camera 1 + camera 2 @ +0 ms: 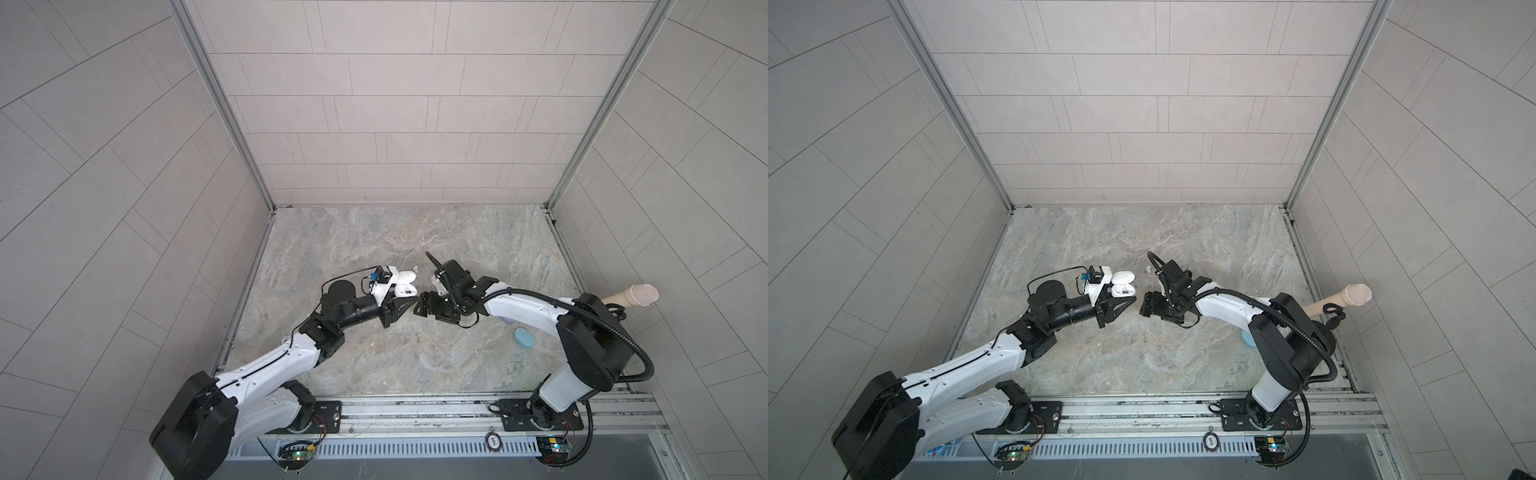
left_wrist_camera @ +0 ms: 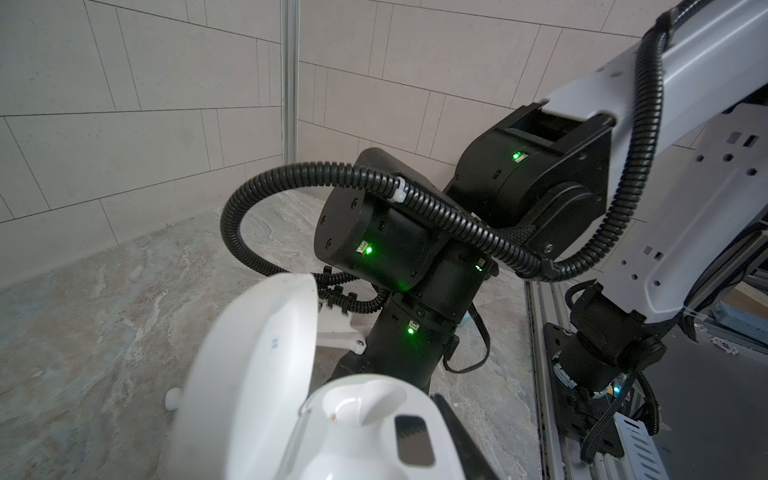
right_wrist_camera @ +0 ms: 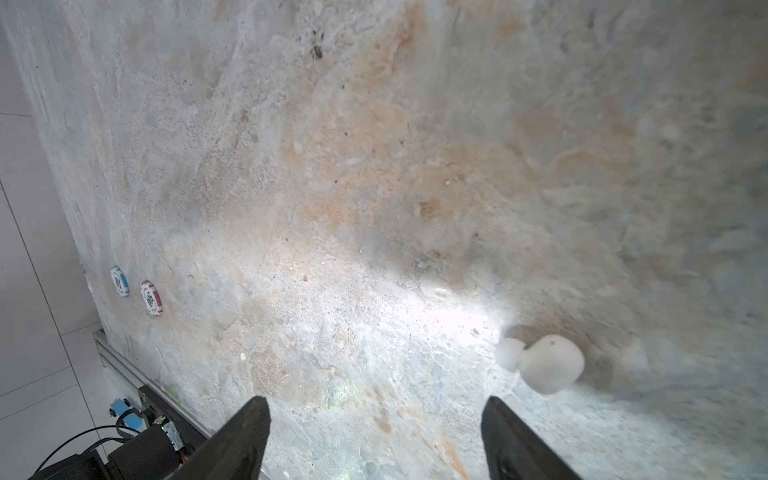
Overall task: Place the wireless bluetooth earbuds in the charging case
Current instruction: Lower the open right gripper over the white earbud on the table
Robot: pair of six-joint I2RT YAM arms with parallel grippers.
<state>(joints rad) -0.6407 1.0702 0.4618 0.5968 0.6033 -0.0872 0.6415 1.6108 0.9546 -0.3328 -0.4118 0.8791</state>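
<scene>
White glossy plastic sits clenched in the left gripper: the pebble-shaped case, its lid swung open and one moulded well visibly empty. Just past it a matte white bud, rounded with a stubby tip, lies loose on the veined stone table, and the right gripper hangs near it, jaws spread, holding nothing. Pickup and insertion look yet to come, while a blue case farther right sits closed.
</scene>
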